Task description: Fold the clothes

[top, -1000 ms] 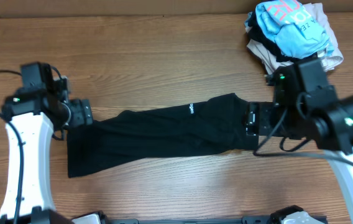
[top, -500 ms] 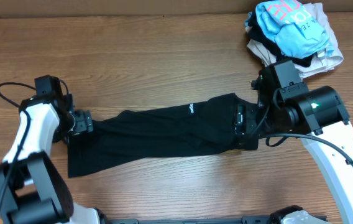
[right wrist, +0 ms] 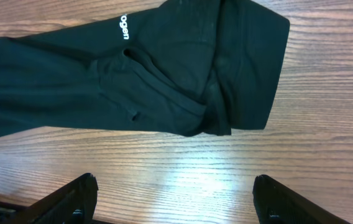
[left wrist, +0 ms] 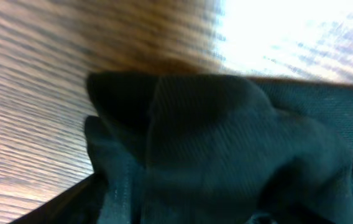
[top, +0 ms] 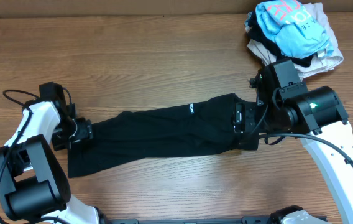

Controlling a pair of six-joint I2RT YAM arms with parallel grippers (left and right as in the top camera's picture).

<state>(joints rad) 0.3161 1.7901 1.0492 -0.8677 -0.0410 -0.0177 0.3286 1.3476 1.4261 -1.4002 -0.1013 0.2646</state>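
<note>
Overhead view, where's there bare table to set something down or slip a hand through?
Free: the wide wood behind the black shirt, left of the clothes pile; and the table strip in front of the shirt. Crowded: the far right corner and both shirt ends, at the left pincer and right pincer.

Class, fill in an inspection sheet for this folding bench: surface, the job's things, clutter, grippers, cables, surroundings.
Surface: wooden table, grain running left to right.
Job's things: black shirt lying as a long rumpled band between the arms, small white lettering facing up.
Clutter: pile of garments at the far right corner, light blue garment on top.
Grippers: left gripper at the shirt's left end, jaws hidden by fabric; right gripper open at the shirt's right end, holding nothing.
Cables: black cable looping by the left arm; second cable by the right arm.
Surroundings: only a pale strip past the far edge.
</note>
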